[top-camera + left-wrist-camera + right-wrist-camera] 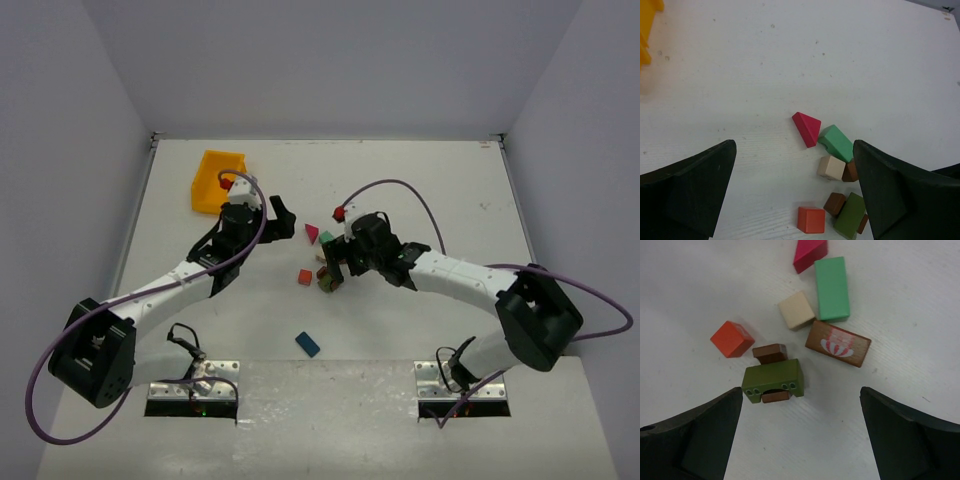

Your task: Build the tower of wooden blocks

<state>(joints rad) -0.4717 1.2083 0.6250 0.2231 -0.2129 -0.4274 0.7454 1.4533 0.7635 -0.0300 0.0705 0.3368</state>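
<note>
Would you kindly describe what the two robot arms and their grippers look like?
Both arms, left arm and right arm, have white links, bulky black joint housings and a looping purple cable. The left gripper and right gripper are black with broad wedge-shaped fingers; a small red part sits at each wrist.

left arm [160, 290] and right arm [460, 275]: white links, bulky black joints, a purple cable [400, 183] looping along each, a red cap [339, 212] near the wrist. left pincer [283, 218] and right pincer [801, 390] carry broad matte-black wedge fingers [690, 190]. silver base plates [215, 395].
</note>
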